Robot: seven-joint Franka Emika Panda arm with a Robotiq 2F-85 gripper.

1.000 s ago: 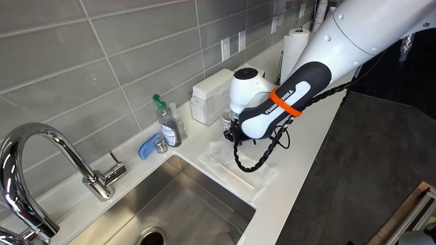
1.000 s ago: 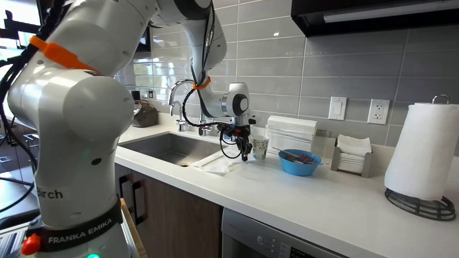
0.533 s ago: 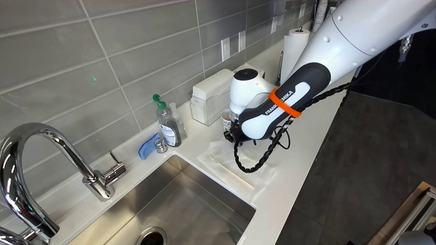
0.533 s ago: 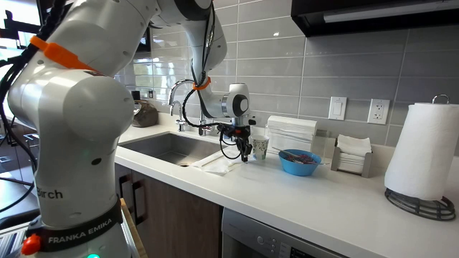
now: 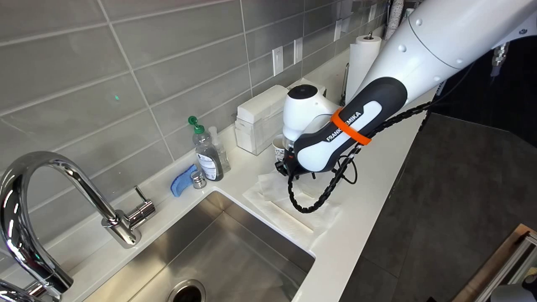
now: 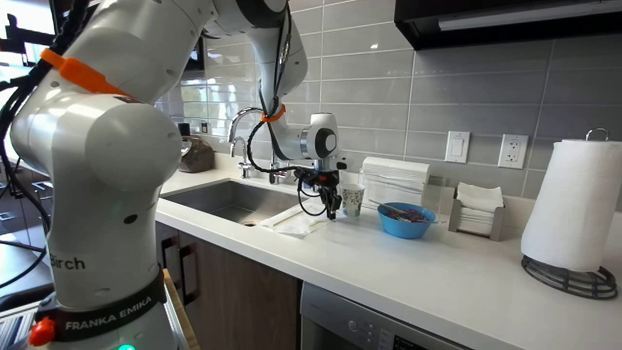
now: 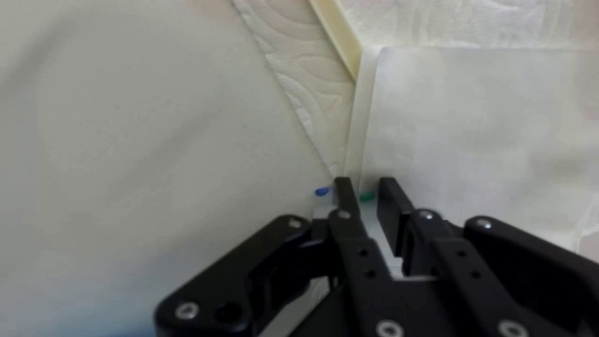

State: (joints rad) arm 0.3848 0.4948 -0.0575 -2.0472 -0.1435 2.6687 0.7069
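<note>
White counter (image 7: 140,121), paper (image 7: 472,121) upper right in wrist view.
Fingers (image 7: 347,196) stand narrowly apart; whether gripping, I can't tell.

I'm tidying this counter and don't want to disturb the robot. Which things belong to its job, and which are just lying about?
Probably in the job, at or near the claw:
white paper sheet
something green, too unclear to name
patterned cup, perhaps

Seemingly just lying about:
blue bowl
green-capped bottle
paper towel roll
</note>
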